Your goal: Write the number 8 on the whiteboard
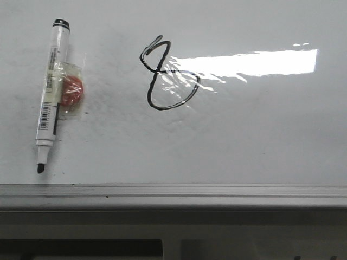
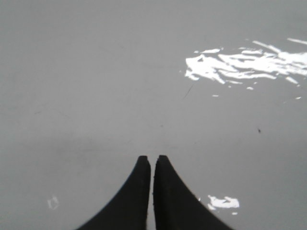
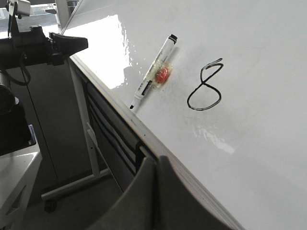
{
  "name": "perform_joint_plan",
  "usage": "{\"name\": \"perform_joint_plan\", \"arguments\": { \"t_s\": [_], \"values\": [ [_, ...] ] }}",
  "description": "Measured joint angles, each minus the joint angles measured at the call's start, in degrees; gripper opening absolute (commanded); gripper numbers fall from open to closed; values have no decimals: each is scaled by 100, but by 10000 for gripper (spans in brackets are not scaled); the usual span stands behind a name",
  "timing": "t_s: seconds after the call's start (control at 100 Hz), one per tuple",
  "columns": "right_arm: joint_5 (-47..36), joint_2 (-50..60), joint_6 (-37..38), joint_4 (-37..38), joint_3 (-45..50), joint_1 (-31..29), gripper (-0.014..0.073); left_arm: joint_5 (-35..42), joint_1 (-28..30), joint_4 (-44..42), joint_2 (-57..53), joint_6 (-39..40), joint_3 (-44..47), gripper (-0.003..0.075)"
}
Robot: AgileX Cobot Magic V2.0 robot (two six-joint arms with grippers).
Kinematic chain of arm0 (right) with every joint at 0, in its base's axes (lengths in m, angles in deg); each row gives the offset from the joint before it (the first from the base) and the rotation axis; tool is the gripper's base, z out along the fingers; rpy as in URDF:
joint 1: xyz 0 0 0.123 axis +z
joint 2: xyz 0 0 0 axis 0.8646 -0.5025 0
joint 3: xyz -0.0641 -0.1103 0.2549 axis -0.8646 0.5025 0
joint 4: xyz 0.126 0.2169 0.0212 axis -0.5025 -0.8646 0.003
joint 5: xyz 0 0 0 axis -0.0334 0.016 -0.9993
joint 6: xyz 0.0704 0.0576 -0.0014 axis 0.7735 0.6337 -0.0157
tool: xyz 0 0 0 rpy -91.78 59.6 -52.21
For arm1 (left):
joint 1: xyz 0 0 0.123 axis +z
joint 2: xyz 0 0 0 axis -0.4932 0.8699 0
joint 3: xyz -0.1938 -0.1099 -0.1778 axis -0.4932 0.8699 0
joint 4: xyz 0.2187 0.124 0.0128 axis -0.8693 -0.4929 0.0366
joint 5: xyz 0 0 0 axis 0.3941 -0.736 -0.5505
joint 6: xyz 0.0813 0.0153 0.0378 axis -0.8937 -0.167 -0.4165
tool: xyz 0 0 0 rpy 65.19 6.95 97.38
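Observation:
A black hand-drawn number 8 (image 1: 165, 76) stands on the whiteboard (image 1: 260, 135), partly under a glare patch; it also shows in the right wrist view (image 3: 206, 86). An uncapped white marker (image 1: 50, 89) with a red lump taped to it lies on the board left of the 8, tip toward the near edge; it shows in the right wrist view too (image 3: 153, 79). My left gripper (image 2: 153, 160) is shut and empty over bare board (image 2: 96, 96). My right gripper (image 3: 157, 163) is shut and empty, beside the board's edge, away from marker and 8. No gripper shows in the front view.
A grey metal edge strip (image 1: 173, 192) runs along the board's near side. In the right wrist view the other arm (image 3: 43, 45) hangs beyond the board's edge, and the table's legs and a castor (image 3: 50, 205) stand below on the floor.

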Motion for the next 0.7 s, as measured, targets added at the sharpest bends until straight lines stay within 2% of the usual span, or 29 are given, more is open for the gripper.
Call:
{"name": "perform_joint_plan", "arguments": {
  "t_s": [0.25,0.7],
  "values": [
    [0,0,0,0,0,0,-63,-1091,26,21,0,0,0,-20],
    [4,0,0,0,0,0,-63,-1136,26,21,0,0,0,-20]
  ]
}}
